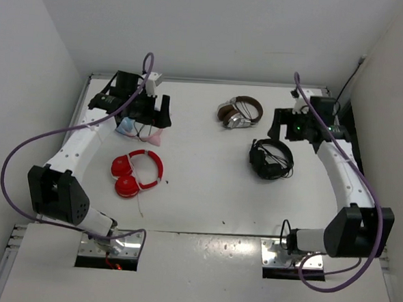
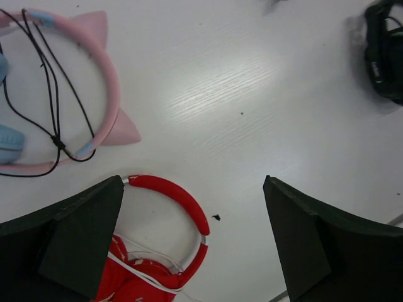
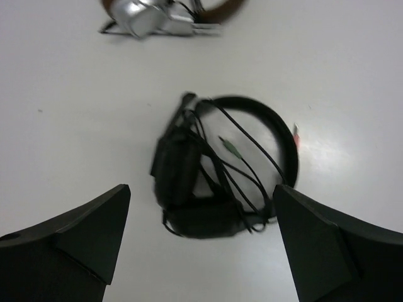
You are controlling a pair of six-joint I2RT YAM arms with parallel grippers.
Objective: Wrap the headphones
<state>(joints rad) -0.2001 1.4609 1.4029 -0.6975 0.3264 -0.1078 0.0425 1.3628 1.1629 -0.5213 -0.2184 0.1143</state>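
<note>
Worktop (image 1: 206, 192), read from my left: the left hand (image 1: 156, 114) hangs over the far left corner, spread wide with nothing in it; its camera looks down at a slant, so I judge it is parked high to give me a clear look before a pick; under it lies a pink set (image 2: 110, 94) with cat ears and a thin dark cord (image 2: 44, 82) looped over it, none of my concern; nearer the arm bases, just beside the pink one but apart from it, the headphones (image 1: 137, 171) lie flat, band (image 1: 152, 167) arched to the right and cups (image 1: 123, 177) together at the left; in the left wrist view the cable (image 2: 148, 272) crosses the cups, and from above what looks like a loose stretch runs toward the near edge, so I take the wrapping as not yet done; the left arm is closest and the obvious one for it; past the middle, a brown set (image 1: 239, 113) sits at the back and a black set (image 1: 269, 158) nearer; the right hand (image 1: 284, 125) hovers above the black one, likewise released and carrying nothing; I'd leave it out of the way, or bring it across to pin the band while the left winds.
</note>
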